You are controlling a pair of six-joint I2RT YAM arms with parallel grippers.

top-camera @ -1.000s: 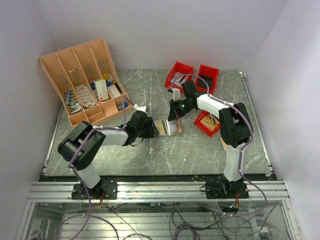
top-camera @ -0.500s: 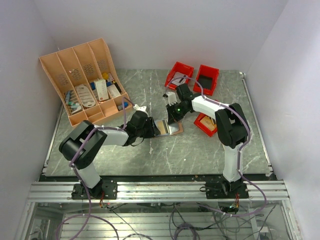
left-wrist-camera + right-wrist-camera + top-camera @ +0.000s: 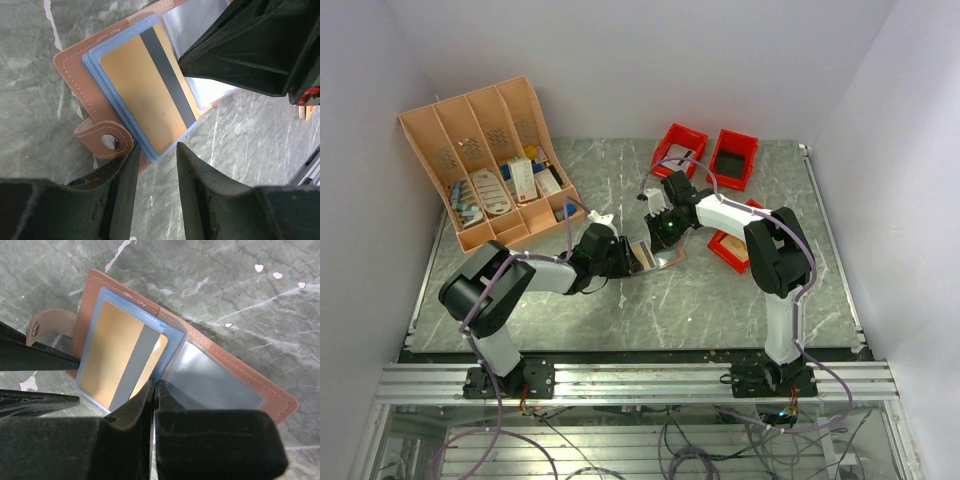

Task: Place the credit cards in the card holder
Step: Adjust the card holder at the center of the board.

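one tan-brown leather folding card holder lies open flat in the middle of the grey marbled desk, right between the two hands. the left hand stands part open, its two fingers straddling the holder's edge beside the single round snap button and clamping nothing. the right hand is pinched closed, tip down at the fold (nothing visible between its fingers). one gold card with one dark stripe sits in a blue-tinted clear sleeve on the snap-tab leaf. further back: three red bins and one orange-tan slotted rack.
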